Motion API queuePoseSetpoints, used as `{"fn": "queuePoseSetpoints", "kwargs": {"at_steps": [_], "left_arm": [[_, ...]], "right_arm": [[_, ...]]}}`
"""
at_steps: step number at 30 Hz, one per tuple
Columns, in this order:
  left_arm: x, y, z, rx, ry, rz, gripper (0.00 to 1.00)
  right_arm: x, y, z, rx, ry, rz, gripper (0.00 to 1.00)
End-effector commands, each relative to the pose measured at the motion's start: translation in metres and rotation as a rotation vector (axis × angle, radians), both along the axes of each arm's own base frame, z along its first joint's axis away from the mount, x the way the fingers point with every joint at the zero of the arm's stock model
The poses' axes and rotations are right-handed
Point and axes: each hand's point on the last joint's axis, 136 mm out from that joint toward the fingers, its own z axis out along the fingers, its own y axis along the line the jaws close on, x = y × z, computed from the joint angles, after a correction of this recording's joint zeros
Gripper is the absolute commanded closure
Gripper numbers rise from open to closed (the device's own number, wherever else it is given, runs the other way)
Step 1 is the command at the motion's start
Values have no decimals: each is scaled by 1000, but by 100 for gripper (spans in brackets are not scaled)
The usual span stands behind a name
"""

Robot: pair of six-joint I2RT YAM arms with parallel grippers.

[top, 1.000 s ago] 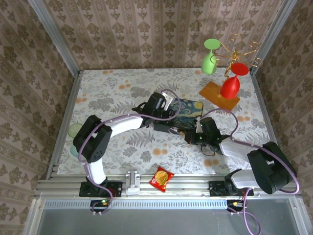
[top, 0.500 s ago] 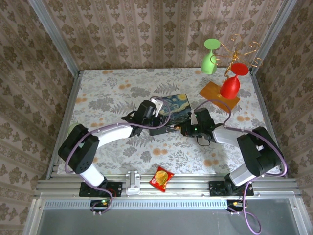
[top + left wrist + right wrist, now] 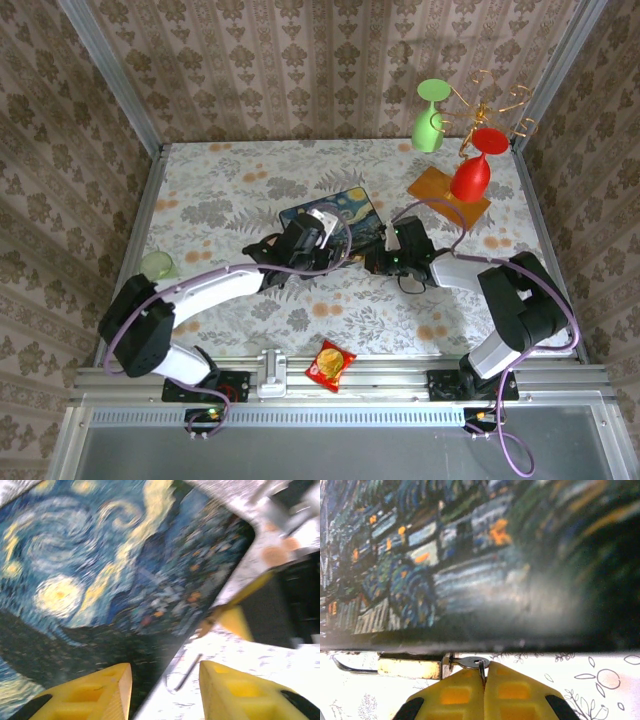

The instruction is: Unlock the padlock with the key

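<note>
The padlock [image 3: 353, 262] lies on the table against the near edge of a Starry Night box [image 3: 335, 207], between my two grippers. In the right wrist view its brass body [image 3: 410, 668] lies on its side, and the key [image 3: 472, 662] is pushed into its end. My right gripper [image 3: 484, 672] is shut on the key's head and ring. My left gripper [image 3: 164, 680] is open, one finger over the box [image 3: 100, 565] and one over the table. The padlock's thin shackle [image 3: 187, 672] lies between the fingers, untouched. From above, the left gripper [image 3: 338, 256] and right gripper [image 3: 368, 262] face each other.
A gold rack with a green glass [image 3: 428, 120] and a red glass [image 3: 472, 172] on an orange base stands at the back right. A snack packet [image 3: 329, 364] lies on the near rail. A pale green disc [image 3: 158, 265] sits at the left edge.
The Starry Night box has slid left and away. Both grippers have followed it leftward with the padlock, and the left jaws have widened.
</note>
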Motion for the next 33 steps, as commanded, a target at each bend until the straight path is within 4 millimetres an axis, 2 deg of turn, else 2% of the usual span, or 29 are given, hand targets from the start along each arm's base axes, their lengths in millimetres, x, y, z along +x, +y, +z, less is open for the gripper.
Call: {"fn": "queuePoseSetpoints", "kwargs": {"at_steps": [1, 10, 13, 22, 27, 33], "left_arm": [[-7, -10, 10, -14, 11, -37, 59], [15, -9, -62, 153, 84, -15, 56], [19, -5, -78, 146, 124, 10, 57], [22, 14, -93, 94, 192, 63, 58], [24, 20, -97, 88, 202, 85, 59], [24, 17, -98, 72, 215, 81, 60]], "right_arm": [[-2, 1, 4, 37, -5, -27, 100], [-2, -3, 1, 36, 9, -43, 100], [-1, -6, 5, 25, -3, -45, 100], [-10, -26, 4, -29, 26, -86, 100], [-16, -30, 5, -23, 42, -108, 100], [-38, -32, -15, -36, 176, -101, 99]]}}
